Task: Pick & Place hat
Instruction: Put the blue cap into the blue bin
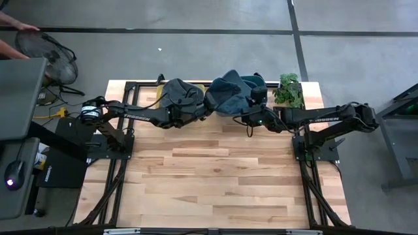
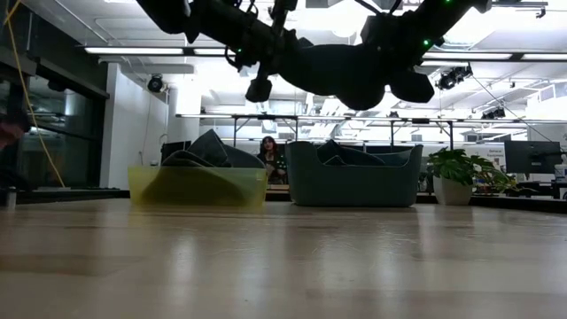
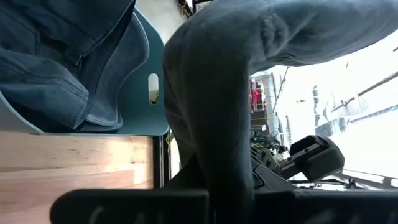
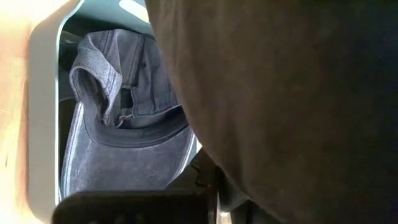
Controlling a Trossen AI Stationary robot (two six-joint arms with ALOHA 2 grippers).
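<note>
I see the hat (image 1: 225, 98) held up off the table (image 1: 215, 176), between both arms, above the far edge near the teal bin (image 2: 353, 184). Left gripper (image 1: 199, 112) has its jaws pinching the hat's left side; right gripper (image 1: 251, 117) pinches the right side. More hats lie in the teal bin and the yellow bin (image 2: 197, 187). A plant (image 1: 289, 91) stands far right.

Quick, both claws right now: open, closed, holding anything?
Left claw: closed on the hat, held in the air between both arms.
Right claw: closed on the same hat, other side.
</note>
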